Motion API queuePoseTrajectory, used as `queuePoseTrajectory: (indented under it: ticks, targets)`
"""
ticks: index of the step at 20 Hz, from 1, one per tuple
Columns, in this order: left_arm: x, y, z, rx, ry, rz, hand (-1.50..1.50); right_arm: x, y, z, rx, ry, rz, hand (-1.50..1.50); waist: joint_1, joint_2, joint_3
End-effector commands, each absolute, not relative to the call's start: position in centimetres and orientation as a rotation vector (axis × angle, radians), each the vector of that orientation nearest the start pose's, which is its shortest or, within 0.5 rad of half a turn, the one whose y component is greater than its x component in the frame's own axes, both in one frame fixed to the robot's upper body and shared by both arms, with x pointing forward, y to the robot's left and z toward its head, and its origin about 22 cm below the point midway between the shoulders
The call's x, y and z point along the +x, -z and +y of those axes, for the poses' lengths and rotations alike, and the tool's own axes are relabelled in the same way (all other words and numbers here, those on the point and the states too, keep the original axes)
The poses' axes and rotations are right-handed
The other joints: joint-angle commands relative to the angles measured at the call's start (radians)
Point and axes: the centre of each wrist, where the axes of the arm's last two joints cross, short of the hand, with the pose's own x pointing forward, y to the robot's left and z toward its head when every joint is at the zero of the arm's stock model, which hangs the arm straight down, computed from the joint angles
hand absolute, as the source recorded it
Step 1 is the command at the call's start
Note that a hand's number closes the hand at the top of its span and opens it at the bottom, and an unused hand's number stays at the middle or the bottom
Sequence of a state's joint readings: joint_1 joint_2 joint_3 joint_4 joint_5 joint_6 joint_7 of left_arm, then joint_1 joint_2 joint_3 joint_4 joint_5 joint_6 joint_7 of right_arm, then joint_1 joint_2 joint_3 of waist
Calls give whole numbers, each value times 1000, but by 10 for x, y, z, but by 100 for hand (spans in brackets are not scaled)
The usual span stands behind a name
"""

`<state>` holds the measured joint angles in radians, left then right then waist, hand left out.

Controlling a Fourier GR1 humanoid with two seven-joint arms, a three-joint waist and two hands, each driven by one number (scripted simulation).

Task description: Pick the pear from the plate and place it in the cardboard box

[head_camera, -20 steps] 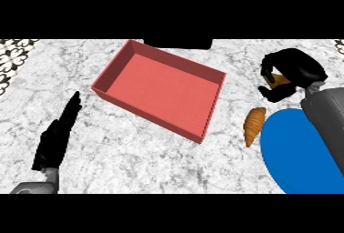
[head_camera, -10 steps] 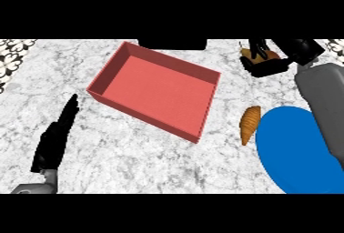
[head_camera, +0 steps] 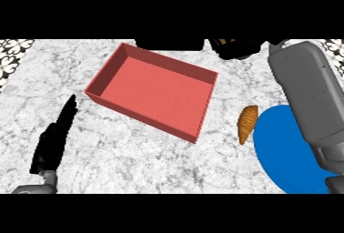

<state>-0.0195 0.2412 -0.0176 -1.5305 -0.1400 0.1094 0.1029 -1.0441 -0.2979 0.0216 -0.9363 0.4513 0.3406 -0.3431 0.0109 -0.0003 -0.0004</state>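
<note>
At top edge, right hand point(head_camera: 235, 47) moved left

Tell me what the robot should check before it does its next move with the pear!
1. Is the right hand curled round something? Ok: its fingers are curled round a brownish thing at the view's top edge, mostly hidden. Whether it is the pear: cannot tell.
2. Is the red box open and empty inside? Ok.
3. Is the hand above the box? Not ok: it is beyond the box's far right corner.
4. Is the blue plate free of the pear? Ok as far as it shows; the right forearm hides part of it.
5. Is the brown-orange croissant out of the way? Ok: it lies on the counter between box and plate.
6. Is the left hand out of the way? Ok: open, left of the box.
</note>
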Motion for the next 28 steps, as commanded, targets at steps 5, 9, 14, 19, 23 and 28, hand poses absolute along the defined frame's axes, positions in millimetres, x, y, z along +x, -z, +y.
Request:
queuePoseTrajectory:
  ticks: [5, 9, 14, 19, 23, 28]
  targets:
    - [239, -28, 295, 385, 204, -1467, 0, 430, -226, -94, -172, -1197, -1961, 150, 6, 0, 0]
    - [245, -10, 281, 355, 222, -1441, 0, 431, -232, -52, -174, -1252, -1909, 150, 10, 4, 0]
    - [249, -16, 284, 348, 239, -1486, 0, 439, -207, -24, -226, -1300, -1819, 150, 35, 13, -1]
    - [264, -17, 284, 322, 236, -1464, 0, 439, -161, -27, -273, -1344, -1730, 150, 53, 17, -2]
    - [255, -21, 276, 305, 249, -1464, 0, 444, -154, -31, -255, -1264, -1638, -150, 66, 17, -1]
    - [260, -9, 256, 316, 274, -1500, 0, 442, -138, -34, -198, -1208, -1674, -150, 81, 22, -1]
